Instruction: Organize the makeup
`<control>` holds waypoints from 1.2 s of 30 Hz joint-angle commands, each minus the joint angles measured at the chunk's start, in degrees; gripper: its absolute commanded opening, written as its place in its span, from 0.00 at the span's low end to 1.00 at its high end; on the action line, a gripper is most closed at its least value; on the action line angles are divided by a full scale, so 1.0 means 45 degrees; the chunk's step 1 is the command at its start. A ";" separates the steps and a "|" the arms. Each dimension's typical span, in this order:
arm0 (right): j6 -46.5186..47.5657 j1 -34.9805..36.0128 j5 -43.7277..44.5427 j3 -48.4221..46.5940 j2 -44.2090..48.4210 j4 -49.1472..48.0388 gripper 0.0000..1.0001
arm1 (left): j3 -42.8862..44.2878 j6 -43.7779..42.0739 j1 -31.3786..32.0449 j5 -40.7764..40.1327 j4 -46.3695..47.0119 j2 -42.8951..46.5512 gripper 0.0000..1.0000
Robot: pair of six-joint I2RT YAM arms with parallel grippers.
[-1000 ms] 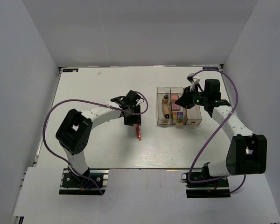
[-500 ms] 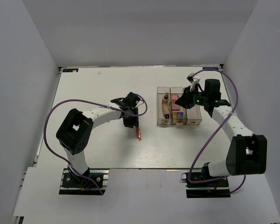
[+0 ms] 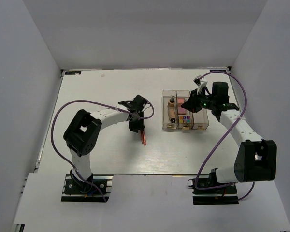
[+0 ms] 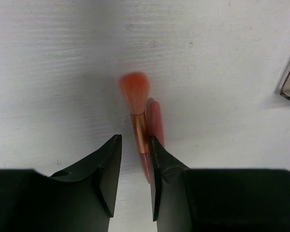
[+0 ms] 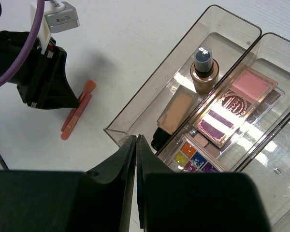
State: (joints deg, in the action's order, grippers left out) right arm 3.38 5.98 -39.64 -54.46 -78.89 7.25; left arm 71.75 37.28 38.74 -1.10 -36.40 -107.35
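L gripper (image 4: pixel 134 159) has narrowed round brush (image 4: pixel 138 126) handle; elbow shifted slightly.

The left arm (image 3: pixel 104 117) curves from its base at the near edge of the counter (image 3: pixel 96 154) toward the middle. Its wrist is bent down and the left gripper (image 4: pixel 135 140) points at the surface, fingers (image 4: pixel 108 164) a narrow gap apart. The right arm (image 3: pixel 237 126) reaches toward the far right, with the right gripper (image 5: pixel 136 137) turned leftward and its fingers (image 5: pixel 116 169) pressed almost together.
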 commanded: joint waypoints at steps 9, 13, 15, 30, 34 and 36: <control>-0.0106 -0.0098 -0.0273 0.0129 0.0481 -0.0458 0.09 | 0.1146 -0.0178 0.0063 -0.0496 -0.0855 -0.0811 0.40; -0.0164 -0.0117 -0.0274 0.0168 0.0520 -0.0497 0.09 | 0.1614 -0.0276 0.0063 -0.0848 -0.1479 -0.1221 0.40; -0.0203 -0.0117 -0.0293 0.0168 0.0520 -0.0516 0.09 | 0.1927 -0.0373 0.0063 -0.1101 -0.1909 -0.1494 0.40; -0.0457 -0.0293 -0.0390 -0.0086 0.0481 -0.0731 0.09 | 0.0386 -0.0628 0.0180 -0.1766 -0.2263 -0.1536 0.25; -0.0555 -0.0313 -0.0410 -0.0281 0.0500 -0.0731 0.09 | 0.0014 -0.0589 0.0180 -0.1396 -0.1501 -0.0542 0.20; -0.0652 -0.0429 -0.0469 -0.0437 0.0520 -0.0712 0.09 | 0.0188 -0.0569 0.0025 -0.1298 -0.1268 0.0376 0.12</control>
State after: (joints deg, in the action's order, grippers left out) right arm 1.54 4.84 -40.32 -53.82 -78.24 5.82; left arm 74.26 35.14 39.46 -6.66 -41.36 -109.80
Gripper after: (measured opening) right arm 0.091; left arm 0.251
